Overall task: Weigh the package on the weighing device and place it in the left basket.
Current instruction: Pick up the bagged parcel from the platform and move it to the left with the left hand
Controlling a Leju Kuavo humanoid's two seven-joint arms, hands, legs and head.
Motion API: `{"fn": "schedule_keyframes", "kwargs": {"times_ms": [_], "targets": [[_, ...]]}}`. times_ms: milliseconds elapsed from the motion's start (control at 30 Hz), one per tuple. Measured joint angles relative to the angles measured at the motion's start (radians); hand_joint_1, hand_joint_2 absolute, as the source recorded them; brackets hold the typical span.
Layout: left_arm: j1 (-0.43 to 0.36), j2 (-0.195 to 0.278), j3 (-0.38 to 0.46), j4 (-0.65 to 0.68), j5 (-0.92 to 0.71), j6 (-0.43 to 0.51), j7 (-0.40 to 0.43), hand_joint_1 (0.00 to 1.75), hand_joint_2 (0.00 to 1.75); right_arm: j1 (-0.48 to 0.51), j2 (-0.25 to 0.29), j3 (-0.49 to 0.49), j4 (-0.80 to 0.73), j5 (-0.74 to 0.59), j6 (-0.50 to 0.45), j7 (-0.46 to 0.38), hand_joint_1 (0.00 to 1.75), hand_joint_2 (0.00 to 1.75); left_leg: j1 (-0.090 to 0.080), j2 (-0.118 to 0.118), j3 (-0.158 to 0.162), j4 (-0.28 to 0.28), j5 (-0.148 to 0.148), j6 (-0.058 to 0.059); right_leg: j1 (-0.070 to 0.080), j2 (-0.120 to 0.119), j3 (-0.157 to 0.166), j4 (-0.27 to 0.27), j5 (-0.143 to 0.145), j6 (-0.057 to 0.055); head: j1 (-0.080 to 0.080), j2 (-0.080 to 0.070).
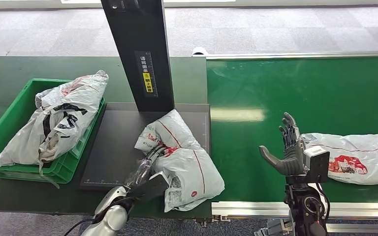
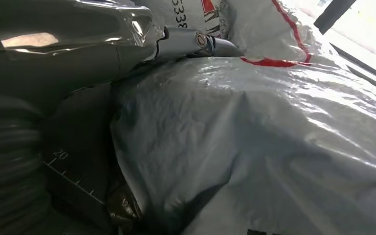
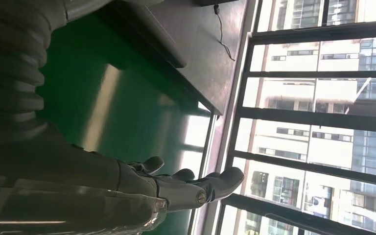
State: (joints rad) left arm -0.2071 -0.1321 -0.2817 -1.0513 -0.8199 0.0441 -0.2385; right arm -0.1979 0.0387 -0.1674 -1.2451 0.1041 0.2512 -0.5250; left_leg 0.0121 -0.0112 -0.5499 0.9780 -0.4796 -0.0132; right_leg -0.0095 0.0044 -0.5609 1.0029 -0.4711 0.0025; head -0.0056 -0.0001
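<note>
1. While resting on the dark weighing device (image 1: pixel 113 147), white package (image 1: pixel 182 160) touched at its near edge by left hand (image 1: pixel 145 172).
2. Right hand (image 1: pixel 288 150) raised over green belt (image 1: pixel 300 93), fingers spread, holding nothing.
3. Left basket (image 1: pixel 10 123) already holding a bag (image 1: pixel 61 118).

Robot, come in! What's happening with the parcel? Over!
Left hand on package, which lies on scale plate. Right hand open, raised. Green basket already holds bags.
</note>
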Motion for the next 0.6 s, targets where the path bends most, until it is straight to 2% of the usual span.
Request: {"fn": "schedule_keyframes", "kwargs": {"times_ms": [133, 400, 467, 533, 600], "targets": [[-0.018, -0.004, -0.006, 0.040, -0.010, 0.004, 0.013, 0.00, 1.75, 0.000, 0.005, -0.002, 0.000, 0.005, 0.002, 0.000, 0.00, 1.75, -0.001, 0.000, 0.000, 0.000, 0.000, 0.000, 0.000, 0.000, 0.001, 0.000, 0.000, 0.000, 0.000, 0.000], [-0.067, -0.023, -0.010, 0.098, -0.148, 0.033, 0.146, 0.00, 1.75, 0.004, 0.020, -0.012, -0.005, 0.027, 0.012, 0.011, 0.00, 1.75, -0.001, -0.001, 0.009, -0.001, -0.001, 0.001, -0.001, -0.002, 0.012, -0.001, -0.001, 0.000, 0.000, 0.000], [-0.077, -0.027, -0.010, 0.115, -0.161, 0.040, 0.143, 0.68, 1.75, 0.010, 0.025, -0.019, -0.014, 0.031, 0.014, 0.014, 0.00, 1.75, -0.001, -0.001, 0.012, -0.001, -0.002, 0.002, -0.001, -0.002, 0.016, -0.001, -0.001, 0.000, 0.000, 0.000], [-0.081, -0.028, -0.007, 0.128, -0.148, 0.036, 0.119, 1.46, 1.75, 0.018, 0.028, -0.026, -0.024, 0.033, 0.019, 0.018, 0.00, 1.75, -0.001, -0.001, 0.014, -0.001, -0.001, 0.002, -0.001, -0.002, 0.018, -0.001, -0.001, 0.000, 0.000, 0.000], [-0.081, -0.029, -0.003, 0.133, -0.127, 0.030, 0.090, 1.60, 1.75, 0.027, 0.030, -0.031, -0.035, 0.033, 0.023, 0.020, 0.00, 1.75, -0.001, -0.001, 0.015, -0.001, 0.000, 0.001, -0.001, -0.002, 0.018, -0.001, 0.000, 0.000, 0.000, 0.000]]}}
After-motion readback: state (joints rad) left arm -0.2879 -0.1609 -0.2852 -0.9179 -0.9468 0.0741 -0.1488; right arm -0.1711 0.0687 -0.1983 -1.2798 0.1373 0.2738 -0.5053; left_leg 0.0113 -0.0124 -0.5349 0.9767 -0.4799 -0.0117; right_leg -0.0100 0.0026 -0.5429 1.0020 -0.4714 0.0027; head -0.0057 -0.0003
